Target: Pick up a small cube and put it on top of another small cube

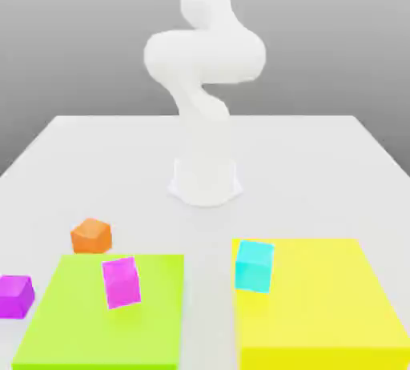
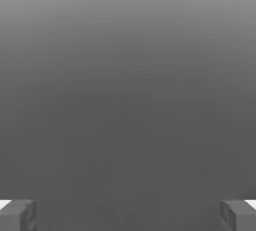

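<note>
You have not picked anything up yet: your gripper is wide open and holds nothing. The orange cube sits near the table's left edge in the exterior view, beside the green mat. I think you must first reach down over it.

We see a plain white flat worktop stretching back to a straight far edge; behind it we find a smooth grey backdrop, lighter near the top; we note soft, even light with faint shadows.
</note>
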